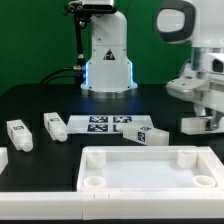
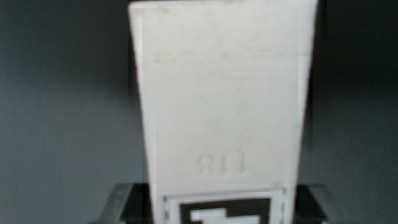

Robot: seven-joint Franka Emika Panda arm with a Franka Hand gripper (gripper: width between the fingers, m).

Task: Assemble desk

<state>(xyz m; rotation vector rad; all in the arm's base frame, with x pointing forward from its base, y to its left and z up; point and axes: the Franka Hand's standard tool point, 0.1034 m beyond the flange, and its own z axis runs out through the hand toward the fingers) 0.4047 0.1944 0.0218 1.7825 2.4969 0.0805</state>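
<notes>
The desk's wide rimmed white panel (image 1: 150, 172) lies at the front of the black table, round sockets at its corners. My gripper (image 1: 203, 117) hangs at the exterior view's right, above the table behind the panel's far right corner, shut on a blocky white leg (image 1: 196, 124). In the wrist view this leg (image 2: 222, 90) fills the middle, its black-and-white tag next to my gripper (image 2: 222, 207), with a dark finger (image 2: 135, 200) on each side. Two loose legs (image 1: 19, 135) (image 1: 54, 125) lie at the exterior view's left, and another leg (image 1: 152, 135) lies behind the panel.
The marker board (image 1: 100, 124) lies flat in the middle of the table, behind the panel. The robot's white base (image 1: 107, 60) stands at the back centre. One more white piece (image 1: 2, 160) shows at the left edge.
</notes>
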